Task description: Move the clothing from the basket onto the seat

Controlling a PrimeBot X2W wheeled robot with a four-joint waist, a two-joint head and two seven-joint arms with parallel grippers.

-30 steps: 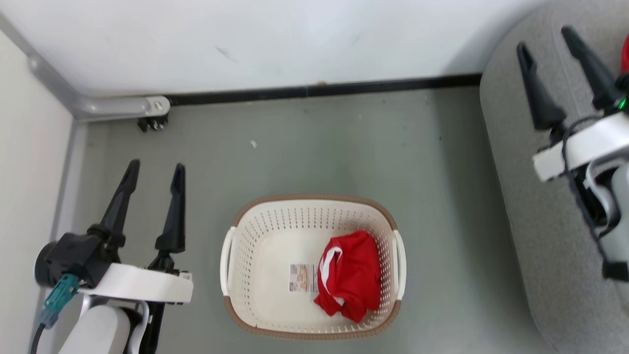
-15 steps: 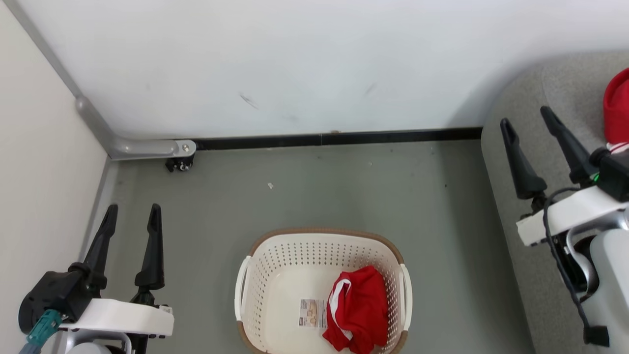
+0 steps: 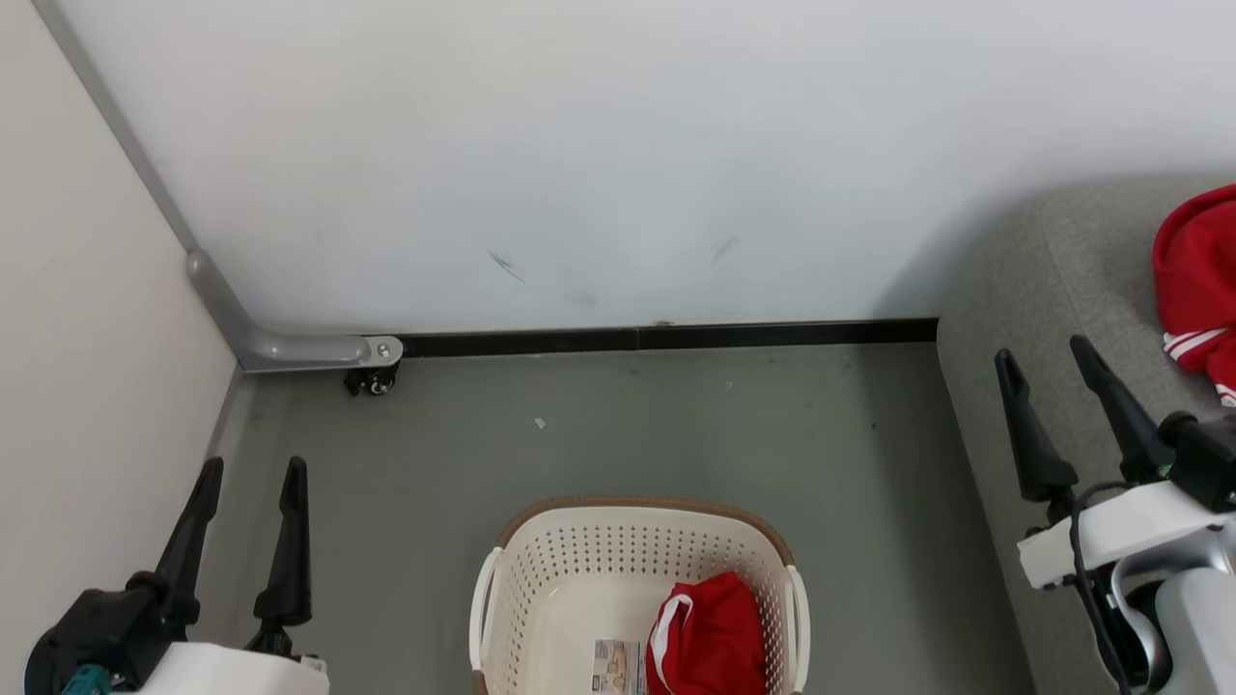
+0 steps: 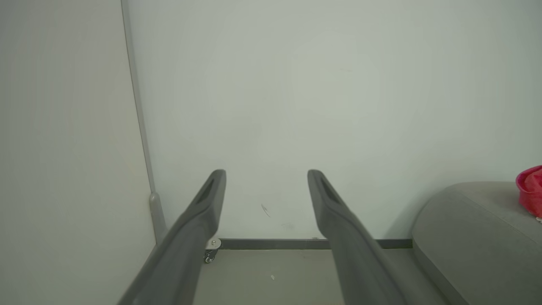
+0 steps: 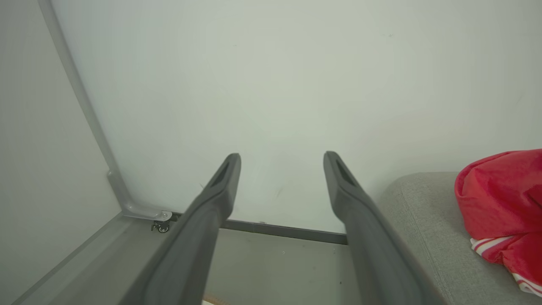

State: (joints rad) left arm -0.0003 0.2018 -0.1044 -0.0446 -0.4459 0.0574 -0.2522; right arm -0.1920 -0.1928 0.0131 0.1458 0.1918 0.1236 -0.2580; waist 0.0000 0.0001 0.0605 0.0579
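The cream basket (image 3: pixel 579 569) stands on the grey floor at the bottom centre of the head view, cut off by the frame edge. One red piece of clothing (image 3: pixel 710 637) with white trim lies in its right half beside a paper label. Another red garment (image 3: pixel 1197 280) with white stripes lies on the grey seat (image 3: pixel 1053 280) at the right, also seen in the right wrist view as red fabric (image 5: pixel 499 199). My left gripper (image 3: pixel 251 468) is open and empty left of the basket. My right gripper (image 3: pixel 1048 352) is open and empty over the seat's edge.
A white wall runs across the back with a black skirting strip (image 3: pixel 666 338). A grey corner post with a small caster (image 3: pixel 372 381) sits at the back left. A pale side wall (image 3: pixel 87 338) stands close to my left arm.
The head camera has tilted up, so the basket slid to the bottom edge and more wall shows. Both grippers stay open; the right one is at about the same height as before.
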